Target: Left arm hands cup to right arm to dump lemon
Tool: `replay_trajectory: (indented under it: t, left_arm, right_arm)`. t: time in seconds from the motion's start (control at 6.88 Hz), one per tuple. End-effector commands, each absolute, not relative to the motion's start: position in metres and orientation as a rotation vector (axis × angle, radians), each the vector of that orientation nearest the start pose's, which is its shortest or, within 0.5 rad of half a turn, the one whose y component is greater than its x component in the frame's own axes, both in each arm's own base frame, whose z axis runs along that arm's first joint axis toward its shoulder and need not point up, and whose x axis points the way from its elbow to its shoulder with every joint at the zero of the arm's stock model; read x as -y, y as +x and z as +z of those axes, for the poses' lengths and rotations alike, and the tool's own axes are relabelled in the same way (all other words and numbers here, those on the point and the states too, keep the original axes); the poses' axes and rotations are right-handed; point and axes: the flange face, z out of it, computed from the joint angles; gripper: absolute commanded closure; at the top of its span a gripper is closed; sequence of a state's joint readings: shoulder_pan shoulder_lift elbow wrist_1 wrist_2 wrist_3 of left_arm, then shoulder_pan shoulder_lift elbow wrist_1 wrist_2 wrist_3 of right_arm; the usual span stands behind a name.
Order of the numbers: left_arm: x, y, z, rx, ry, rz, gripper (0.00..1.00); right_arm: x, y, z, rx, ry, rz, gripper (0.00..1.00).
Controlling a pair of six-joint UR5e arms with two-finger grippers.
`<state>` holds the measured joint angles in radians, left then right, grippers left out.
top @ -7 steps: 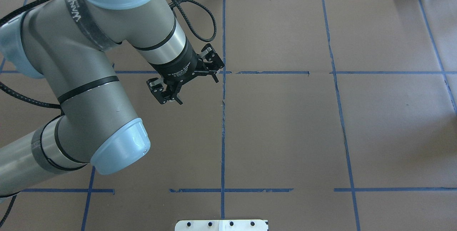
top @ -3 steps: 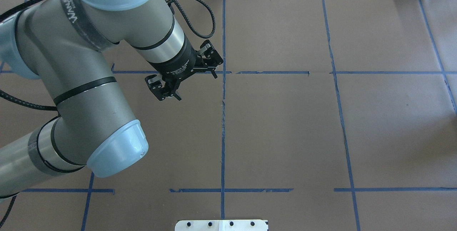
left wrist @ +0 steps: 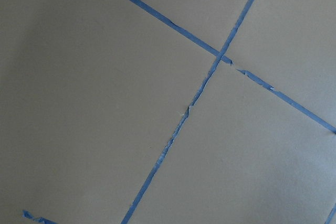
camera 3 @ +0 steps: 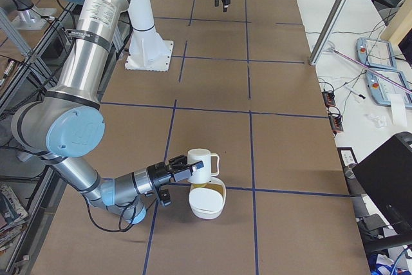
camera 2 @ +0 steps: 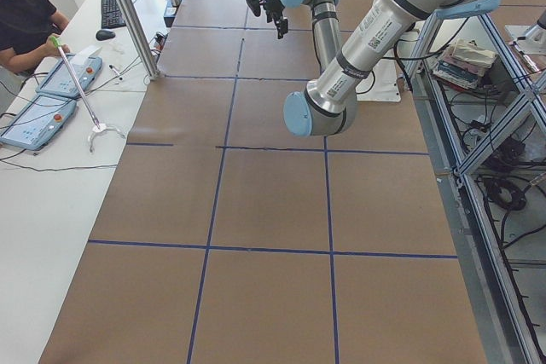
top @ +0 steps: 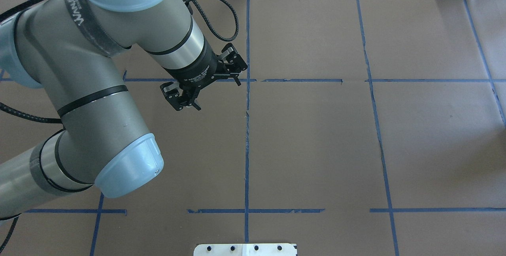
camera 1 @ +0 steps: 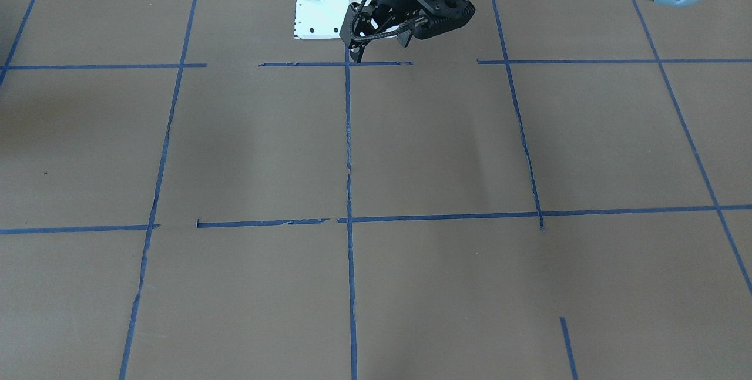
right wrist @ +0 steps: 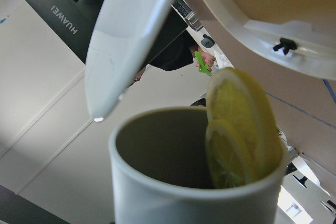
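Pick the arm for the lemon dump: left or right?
Right. The cup is at the right arm's jaws, right by the white bowl, with the lemon up at its rim. The left arm is far off, jaws open, holding nothing.

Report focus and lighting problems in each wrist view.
Right wrist view: the cup sits too close, its rim soft, the lemon slices sharper, the background bright and fairly sharp. Left wrist view: blue tape lines sharp, the paper dimmer toward the left.
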<state>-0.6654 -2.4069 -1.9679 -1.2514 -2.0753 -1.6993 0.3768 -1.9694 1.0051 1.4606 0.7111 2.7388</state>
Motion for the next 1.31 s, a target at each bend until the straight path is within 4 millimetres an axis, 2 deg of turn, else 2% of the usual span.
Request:
replay_trajectory:
  t: [0.0,0.44,0.58,0.73,0.87,1.02,1.16]
  left_arm:
    - [0.424,0.399,0.051,-0.988,-0.198,-0.506,0.00]
    - [0.425,0.398,0.052,-0.987,-0.190,-0.503,0.00]
    - [0.425,0.399,0.053,-0.985,-0.190,-0.504,0.00]
    - [0.425,0.398,0.054,-0.984,-0.191,-0.505,0.00]
    - [0.424,0.397,0.055,-0.976,-0.194,-0.508,0.00]
    - [0.424,0.397,0.056,-0.973,-0.196,-0.510,0.00]
    - [0.425,0.396,0.057,-0.972,-0.195,-0.512,0.00]
  right_arm:
    - [0.219,0.019,0.760,-2.587,0.419,-1.861,0.98]
    - [0.220,0.017,0.760,-2.610,0.364,-1.880,0.99]
    - [0.228,-0.005,0.755,-2.691,0.215,-1.950,0.99]
    - [0.238,-0.037,0.740,-2.755,0.110,-2.017,0.99]
    - [0.247,-0.055,0.716,-2.799,0.014,-2.060,0.99]
    - [0.261,-0.065,0.693,-2.876,-0.147,-2.093,0.98]
    - [0.286,-0.083,0.655,-2.985,-0.311,-2.105,0.98]
